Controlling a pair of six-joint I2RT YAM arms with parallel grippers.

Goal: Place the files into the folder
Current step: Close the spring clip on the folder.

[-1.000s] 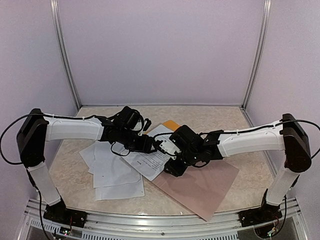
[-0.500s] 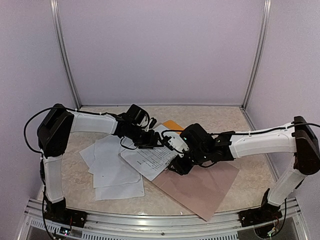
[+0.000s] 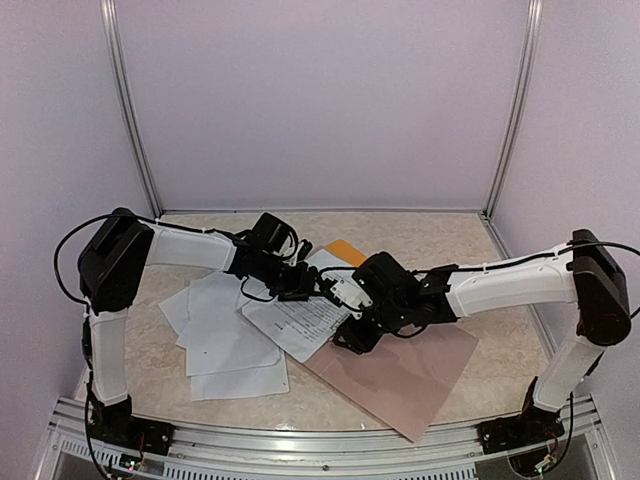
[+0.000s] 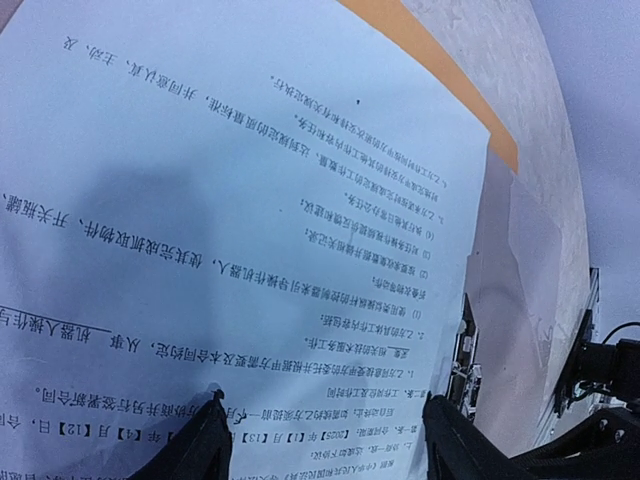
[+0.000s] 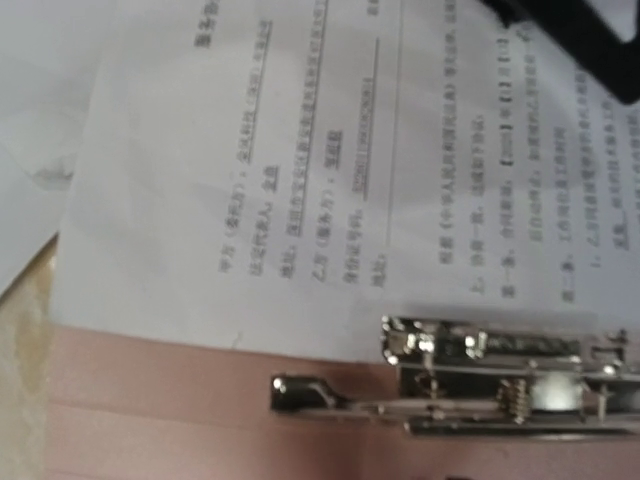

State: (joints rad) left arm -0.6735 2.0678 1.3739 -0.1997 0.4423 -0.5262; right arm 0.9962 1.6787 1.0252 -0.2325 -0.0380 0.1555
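Two white arms meet over the marbled counter (image 3: 450,235), with the filing job, by the look of it, barely begun. The pinkish-brown folder (image 3: 410,380) lies at the near right. Most of the files (image 3: 225,340) sit in a loose fan left of centre, close beside the folder (image 3: 345,250), of which an orange corner also shows on the far side. One printed sheet (image 3: 300,325) lies askew across the middle, over the folder. Its edge sits right at a metal clip (image 5: 480,385), which the right wrist view shows against a pinkish surface.

The danger, to my eye, is crowding. Both wrists hang over that single sheet, close enough that a careless sweep could knock one arm into the other. A push on the paper could also buckle it, skew it further, or snag its edge on the clip.

The left fingers (image 3: 308,288) stand well apart, with their black fingertips (image 4: 205,445) low over the printed sheet. Whether they press on it I cannot tell. The right fingers (image 3: 352,335) are down at the sheet's near edge, partly open.
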